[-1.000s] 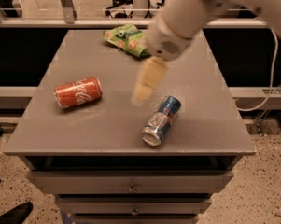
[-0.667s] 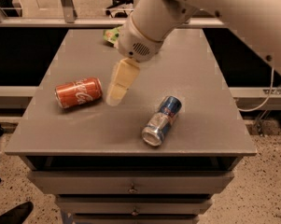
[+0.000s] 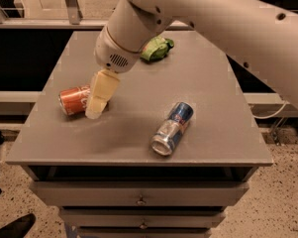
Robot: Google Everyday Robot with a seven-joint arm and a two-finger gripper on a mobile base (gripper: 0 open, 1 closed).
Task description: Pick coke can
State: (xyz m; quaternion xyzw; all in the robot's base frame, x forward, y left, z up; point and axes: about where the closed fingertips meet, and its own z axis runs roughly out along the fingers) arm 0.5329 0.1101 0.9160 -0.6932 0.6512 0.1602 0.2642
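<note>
The coke can (image 3: 73,99) lies on its side near the left edge of the grey table (image 3: 138,148). It is orange-red with white lettering. My gripper (image 3: 95,109) hangs from the big white arm and reaches down over the can's right end, hiding that part of it. The can rests on the table top.
A blue-and-silver can (image 3: 172,128) lies on its side right of centre, near the front. A green snack bag (image 3: 157,48) sits at the back, partly behind my arm. Drawers (image 3: 141,200) are below the table front. A railing runs behind the table.
My arm has swung left across the table, from near the blue-and-silver can to the coke can, and the gripper now covers the can's right end. Neither can has moved on the table.
</note>
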